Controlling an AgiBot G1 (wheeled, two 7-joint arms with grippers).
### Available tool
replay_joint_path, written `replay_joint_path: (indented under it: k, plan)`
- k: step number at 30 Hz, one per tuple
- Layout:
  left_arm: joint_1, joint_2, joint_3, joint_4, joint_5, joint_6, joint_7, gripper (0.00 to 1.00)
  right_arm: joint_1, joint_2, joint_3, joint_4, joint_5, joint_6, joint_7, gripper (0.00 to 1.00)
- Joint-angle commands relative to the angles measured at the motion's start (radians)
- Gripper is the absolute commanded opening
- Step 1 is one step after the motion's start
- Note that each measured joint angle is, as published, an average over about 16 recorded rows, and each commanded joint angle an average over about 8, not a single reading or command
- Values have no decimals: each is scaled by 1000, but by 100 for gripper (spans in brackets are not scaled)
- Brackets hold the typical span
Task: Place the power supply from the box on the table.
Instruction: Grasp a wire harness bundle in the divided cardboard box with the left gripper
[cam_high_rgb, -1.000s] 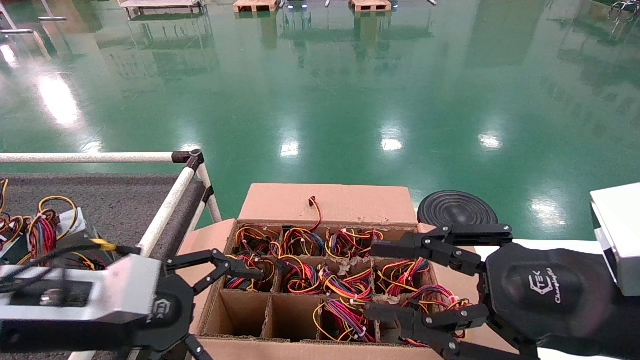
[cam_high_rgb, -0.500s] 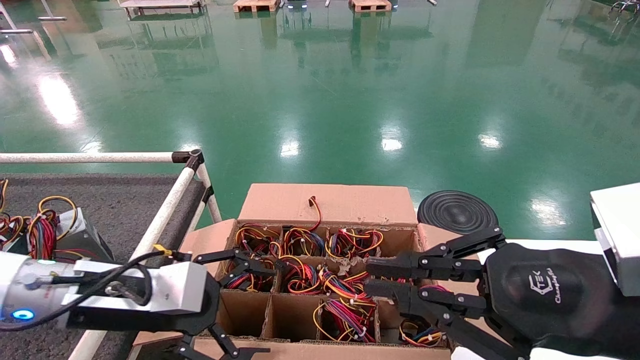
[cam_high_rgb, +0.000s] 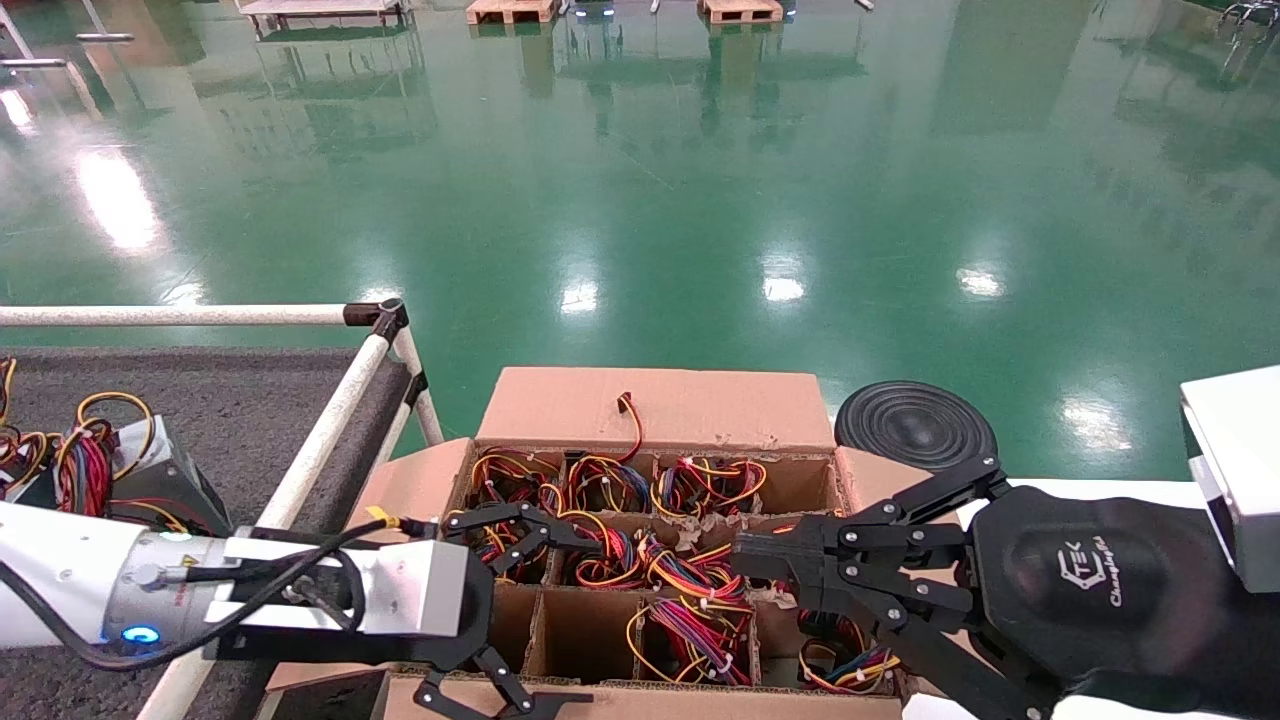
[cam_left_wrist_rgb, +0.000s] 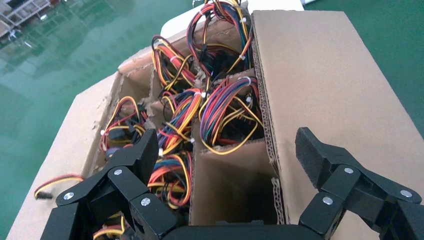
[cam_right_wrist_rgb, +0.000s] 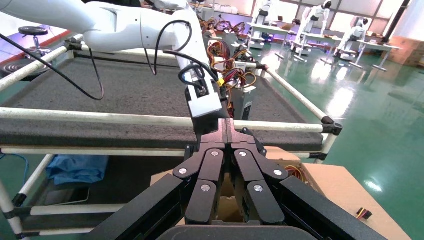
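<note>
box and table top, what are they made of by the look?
The box: brown corrugated cardboard, matt; fluted edges show on the divider grid. The table: dark grey felt-like mat, rough and dull, likely fabric; white tube rails look like coated metal.

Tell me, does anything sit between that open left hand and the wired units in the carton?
Nothing visible does. The left hand hangs open over the box, above an empty cell, with the wire bundles uncovered just beyond.

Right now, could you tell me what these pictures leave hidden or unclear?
- Power supply bodies: every view shows only wire bundles above the box cells.
- Right end effector, shut: whether anything is pinched; head view too cluttered, wrist view shows nothing.
- Left end effector, open: lower finger cut off by head view's edge.
</note>
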Motion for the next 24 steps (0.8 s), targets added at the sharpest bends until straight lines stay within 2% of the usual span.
replay_joint_path:
  k: [1,24]
  plan:
    - [-2,8,13,11,-10,-8,22,100,0,0,0,0,0,0,0,0]
    - [-48,74,111,100,-63,-66,162,100,0,0,0,0,0,0,0,0]
